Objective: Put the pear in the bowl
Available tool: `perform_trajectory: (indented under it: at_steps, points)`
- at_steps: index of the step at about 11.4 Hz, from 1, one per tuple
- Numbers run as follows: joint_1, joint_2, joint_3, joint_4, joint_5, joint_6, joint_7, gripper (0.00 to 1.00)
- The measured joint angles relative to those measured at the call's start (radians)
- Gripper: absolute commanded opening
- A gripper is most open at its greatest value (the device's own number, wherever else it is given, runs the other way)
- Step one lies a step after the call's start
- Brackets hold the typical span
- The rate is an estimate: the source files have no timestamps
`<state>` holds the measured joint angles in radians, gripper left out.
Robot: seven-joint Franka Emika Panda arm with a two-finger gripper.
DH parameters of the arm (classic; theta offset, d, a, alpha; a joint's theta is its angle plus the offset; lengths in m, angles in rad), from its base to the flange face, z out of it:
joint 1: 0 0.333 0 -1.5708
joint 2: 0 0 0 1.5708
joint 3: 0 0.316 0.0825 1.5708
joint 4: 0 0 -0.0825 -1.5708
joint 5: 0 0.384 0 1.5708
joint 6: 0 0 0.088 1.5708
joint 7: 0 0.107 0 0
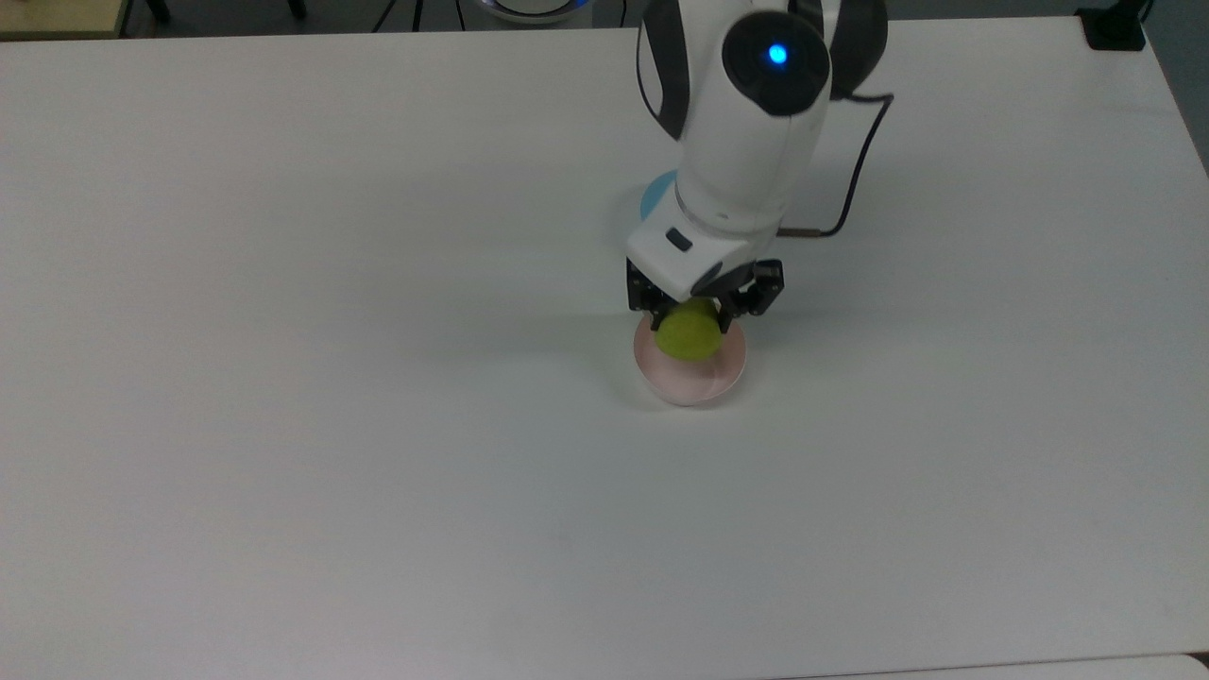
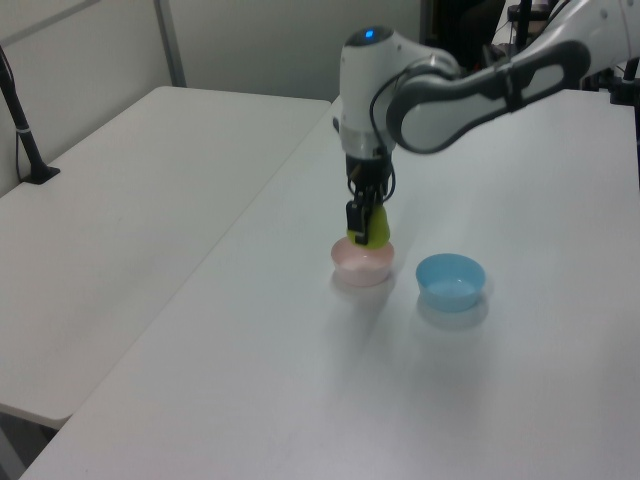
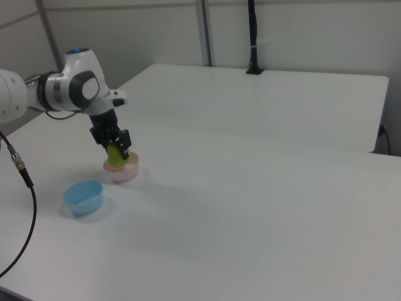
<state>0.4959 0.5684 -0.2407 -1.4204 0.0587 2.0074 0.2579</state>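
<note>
The yellow-green pear (image 1: 689,335) hangs in my gripper (image 1: 699,316), which is shut on it. It sits directly over the pale pink bowl (image 1: 697,382), its lower end about level with the rim. In the left view the pear (image 2: 373,229) dips to the pink bowl (image 2: 361,265) under the gripper (image 2: 362,222). The right view shows the pear (image 3: 116,156) just above the pink bowl (image 3: 121,171), with the gripper (image 3: 116,143) closed around it.
A light blue bowl (image 2: 451,281) stands beside the pink one, also in the right view (image 3: 83,196); in the top view the arm covers most of the light blue bowl (image 1: 654,196). The white table (image 1: 283,425) stretches wide on all sides. A second table (image 2: 120,190) adjoins it.
</note>
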Motion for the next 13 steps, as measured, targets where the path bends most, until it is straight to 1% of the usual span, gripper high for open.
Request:
perform_trajectory:
  at_steps: [1, 2, 4, 7, 9, 10, 12, 13]
  points:
    - [0.004, 0.028, 0.000, 0.002, 0.000, 0.024, 0.004, 0.68]
    - [0.009, 0.050, 0.000, 0.004, 0.000, 0.039, 0.006, 0.99]
    - [0.015, 0.065, 0.000, 0.006, 0.000, 0.047, 0.020, 1.00]
    - [0.014, 0.059, -0.008, 0.028, 0.000, 0.047, 0.025, 1.00]
    - [0.007, 0.002, -0.015, 0.032, 0.000, 0.027, 0.025, 1.00]
    - [-0.008, -0.045, -0.020, 0.029, 0.000, -0.016, 0.025, 1.00]
    - [-0.065, -0.136, -0.023, 0.011, -0.003, -0.103, 0.017, 1.00]
    - [-0.109, -0.185, -0.023, -0.012, -0.004, -0.150, -0.017, 1.00]
